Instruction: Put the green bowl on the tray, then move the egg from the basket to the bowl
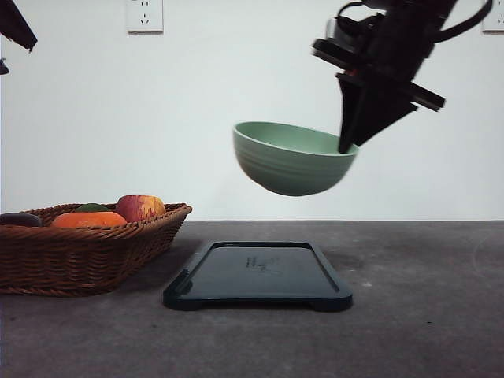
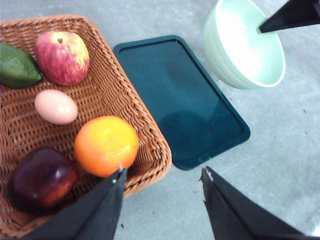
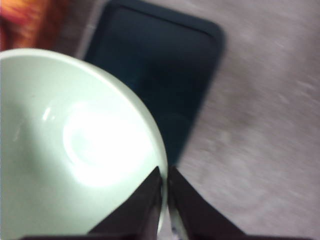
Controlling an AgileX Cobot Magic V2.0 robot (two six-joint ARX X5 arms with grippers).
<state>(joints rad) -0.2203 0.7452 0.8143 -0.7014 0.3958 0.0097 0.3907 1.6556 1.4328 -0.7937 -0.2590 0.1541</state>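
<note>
Up above the bench (image 1: 425, 315), seen from the front, the right hand (image 1: 346, 146) is pinching the rim of the green bowl (image 1: 290, 161) and holds it in the air, tilted a little, clear over the tray (image 1: 258, 276). That tray lies flat and bare on the bench, right beside the basket (image 1: 87, 256) at the left. An apple (image 1: 140, 208) and an orange fruit (image 1: 88, 220) peek over the wicker rim, with something green behind them.

Over to the left wrist camera, and the left hand (image 2: 162, 185) hangs with its two dark fingers (image 2: 107, 200) spread wide apart, grasping nothing, above the basket's near corner (image 2: 145, 125). Inside the basket sits the egg (image 2: 56, 106), resting on the weave between the apple (image 2: 62, 57) and the orange fruit (image 2: 106, 145). A green avocado-like fruit (image 2: 17, 66) and a dark red fruit (image 2: 42, 177) sit there too. The tray (image 2: 180, 100) runs alongside the basket, and the green bowl (image 2: 245, 45) shows beyond it with a dark fingertip (image 2: 290, 17) on its rim.

Now the right wrist camera: the right hand (image 3: 165, 185) is clenched on the green bowl's (image 3: 75, 150) edge, one finger (image 3: 145, 200) inside the rim and the other outside. The tray (image 3: 165, 75) lies below, somewhat blurred.
</note>
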